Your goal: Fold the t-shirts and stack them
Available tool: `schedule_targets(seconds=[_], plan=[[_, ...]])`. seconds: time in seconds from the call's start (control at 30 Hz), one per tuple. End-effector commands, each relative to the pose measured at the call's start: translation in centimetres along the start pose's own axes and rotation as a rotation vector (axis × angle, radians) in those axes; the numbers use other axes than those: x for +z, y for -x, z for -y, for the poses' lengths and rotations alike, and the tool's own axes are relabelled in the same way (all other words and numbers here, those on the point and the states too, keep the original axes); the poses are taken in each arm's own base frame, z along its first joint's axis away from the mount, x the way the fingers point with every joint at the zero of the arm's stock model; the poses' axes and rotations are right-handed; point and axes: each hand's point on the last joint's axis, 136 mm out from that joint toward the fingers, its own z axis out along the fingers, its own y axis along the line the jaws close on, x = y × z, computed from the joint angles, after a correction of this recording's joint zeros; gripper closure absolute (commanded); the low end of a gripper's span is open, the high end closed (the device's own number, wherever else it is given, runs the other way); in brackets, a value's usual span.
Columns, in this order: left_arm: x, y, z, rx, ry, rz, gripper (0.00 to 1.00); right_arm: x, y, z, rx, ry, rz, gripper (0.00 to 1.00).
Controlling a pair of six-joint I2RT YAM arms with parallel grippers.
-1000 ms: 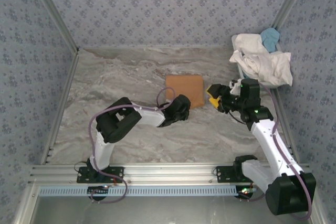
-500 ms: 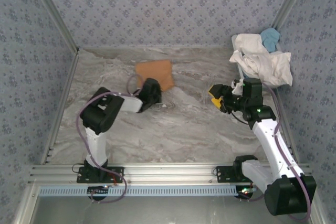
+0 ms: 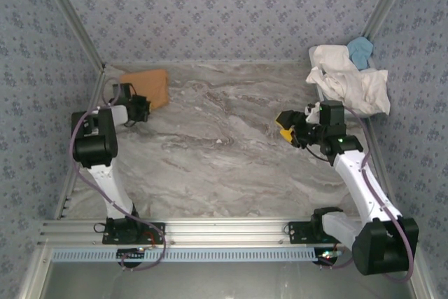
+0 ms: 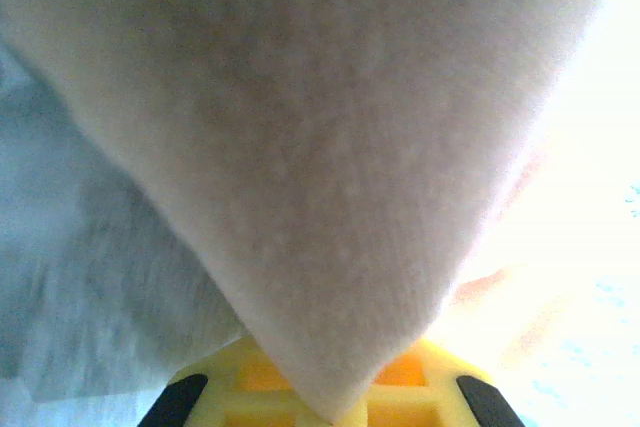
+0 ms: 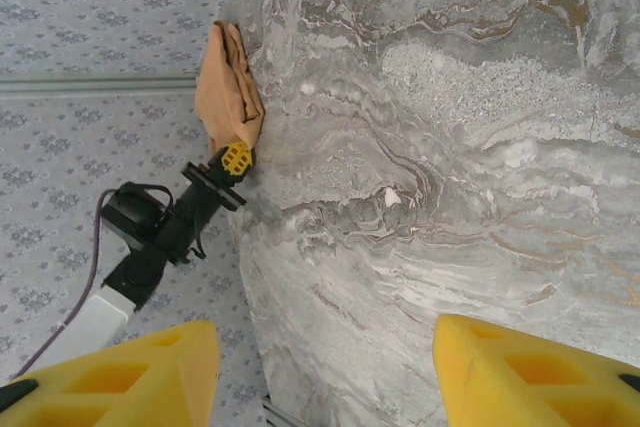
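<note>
Left gripper (image 3: pixel 143 106) is clamped shut on one corner of the folded tan-orange t-shirt (image 3: pixel 149 85), so dragging could undo the fold, and the right gripper (image 3: pixel 286 127) hangs half-open, empty.

tan-orange t-shirt (image 3: pixel 148 85) pinched by left end effector (image 3: pixel 142 109), far-left corner

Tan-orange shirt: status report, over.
Left end effector shut on folded tan-orange shirt, far-left corner. Right end effector open, empty. Remaining shirts piled far right, out of the way.
</note>
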Motion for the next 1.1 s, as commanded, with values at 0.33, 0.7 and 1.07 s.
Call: schedule_targets(seconds=[0.33,0.7,1.07], plan=[[0.0,0.8,0.0,0.150,0.073,-0.125,0.72,0.9,0.7,-2.8,-0.111,0.039,0.012,0.39],[-14.5,-5.3,3.1,0.464,0.064,0.083,0.02,-2.4,3.0,-6.0,-0.234,0.096,0.240,0.02],[-30.0,-1.0,-4.7,0.636,0.369,0.709,0.02,-11.6,6.3,4.9,-0.268,-0.681,0.539,0.00]])
